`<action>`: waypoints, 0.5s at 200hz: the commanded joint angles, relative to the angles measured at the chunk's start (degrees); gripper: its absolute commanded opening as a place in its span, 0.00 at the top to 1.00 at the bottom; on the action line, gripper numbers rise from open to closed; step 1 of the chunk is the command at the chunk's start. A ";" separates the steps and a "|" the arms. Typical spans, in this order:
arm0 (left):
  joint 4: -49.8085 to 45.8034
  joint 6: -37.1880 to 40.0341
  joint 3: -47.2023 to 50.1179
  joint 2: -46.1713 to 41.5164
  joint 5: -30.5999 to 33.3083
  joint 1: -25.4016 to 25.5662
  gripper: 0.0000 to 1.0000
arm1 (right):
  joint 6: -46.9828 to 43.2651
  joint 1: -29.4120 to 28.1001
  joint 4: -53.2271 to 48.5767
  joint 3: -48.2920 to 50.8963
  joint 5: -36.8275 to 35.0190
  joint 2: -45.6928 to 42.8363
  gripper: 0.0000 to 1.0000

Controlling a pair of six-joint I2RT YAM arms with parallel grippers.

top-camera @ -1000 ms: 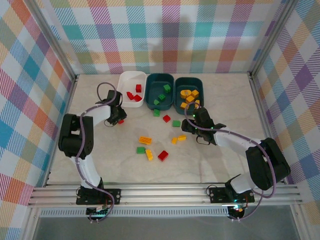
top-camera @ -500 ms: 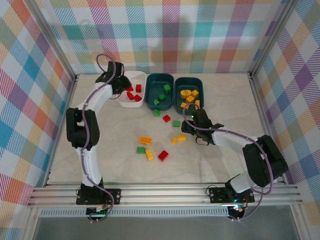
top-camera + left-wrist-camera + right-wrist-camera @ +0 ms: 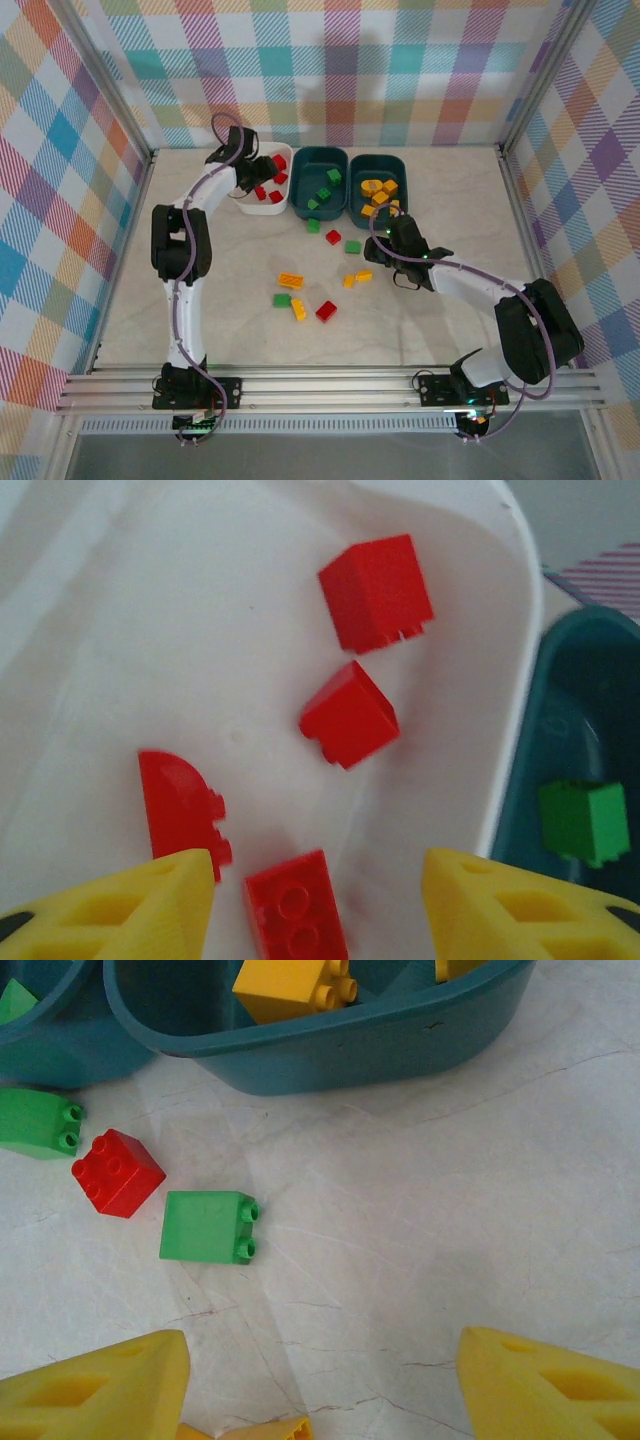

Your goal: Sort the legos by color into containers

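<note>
Binned: reds in white bin; greens, yellows in teal bins | Loose: about nine legos mid-table | left gripper apart, empty, over white bin | right gripper apart, empty, above table

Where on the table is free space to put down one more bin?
Bare table lies right of the right teal bin, up to the wall, and between the left arm and the loose bricks. Mid-table, where those bricks lie, is crowded.
</note>
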State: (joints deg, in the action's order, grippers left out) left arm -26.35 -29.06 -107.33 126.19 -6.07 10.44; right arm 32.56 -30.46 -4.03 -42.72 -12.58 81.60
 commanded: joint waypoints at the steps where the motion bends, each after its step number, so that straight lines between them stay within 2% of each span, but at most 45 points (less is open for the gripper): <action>1: 6.16 0.29 8.02 -12.77 -1.57 1.94 0.36 | -0.27 -0.61 0.57 -0.01 0.32 1.26 0.28; 18: 14.09 -1.54 21.45 -22.99 0.09 3.04 0.17 | 0.14 -1.90 0.02 -1.73 2.26 4.49 0.27; 33: 20.39 -4.48 35.13 -31.51 1.65 3.75 0.04 | 0.16 -4.52 -2.65 -4.13 0.36 7.79 0.26; 47: 23.64 -6.53 45.87 -37.88 2.38 3.97 0.01 | 0.81 -6.55 -4.49 -5.18 -1.01 9.62 0.25; 67: 27.57 -10.00 59.40 -44.39 1.23 4.15 0.00 | 0.85 -7.96 -5.83 -5.55 1.14 11.55 0.25; 100: 27.33 -10.67 72.13 -52.10 0.21 4.24 0.00 | -0.93 -9.35 -8.73 -6.10 -0.38 12.55 0.28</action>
State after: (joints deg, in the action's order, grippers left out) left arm -1.13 -37.56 -41.74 78.54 -5.15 14.72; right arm 32.51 -39.18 -9.41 -47.51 -11.68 93.86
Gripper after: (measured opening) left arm 0.999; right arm 0.744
